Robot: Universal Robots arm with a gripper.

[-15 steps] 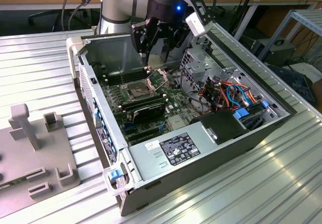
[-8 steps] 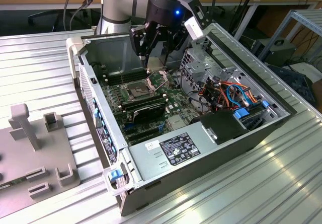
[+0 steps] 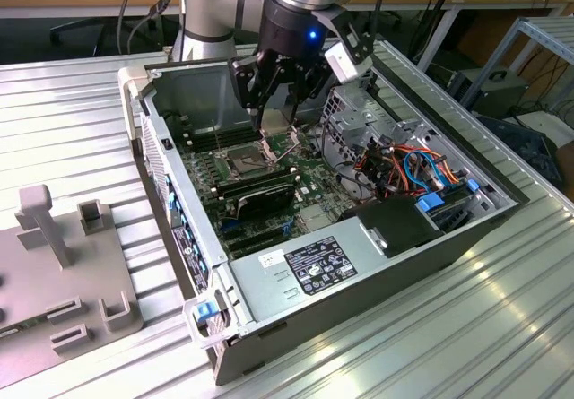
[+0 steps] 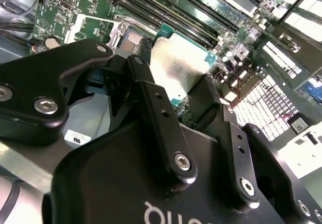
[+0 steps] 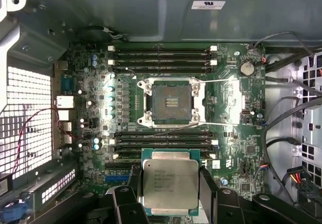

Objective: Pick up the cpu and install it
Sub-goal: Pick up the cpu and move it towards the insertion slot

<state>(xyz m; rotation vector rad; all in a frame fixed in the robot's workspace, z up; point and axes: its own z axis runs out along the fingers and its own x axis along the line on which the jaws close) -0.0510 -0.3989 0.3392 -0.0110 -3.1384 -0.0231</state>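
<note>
**Holding condition.** The cpu is gripped between the jaws, which are about half open on two of its opposite edges. An edge grip is judged to be used so that the underside is left untouched and free to seat.

**Position.** The cpu is carried clear of the motherboard, over the memory slots. The open socket lies ahead of the jaw tips and is not yet covered. Its load frame is seen raised in the exterior view, so the recess is exposed to receive the part. The work is done inside an open computer case that lies on its side on the ribbed worktop.

**Orientation.** The cpu is held flat, parallel to the board. Its grey metal top is turned back toward the wrist and its underside faces the board. The part is nearly square. The slightly longer side appears to run along the length of the jaws, pointing toward the socket. Its edges are lined up squarely with the socket edges in the first wrist view.
</note>
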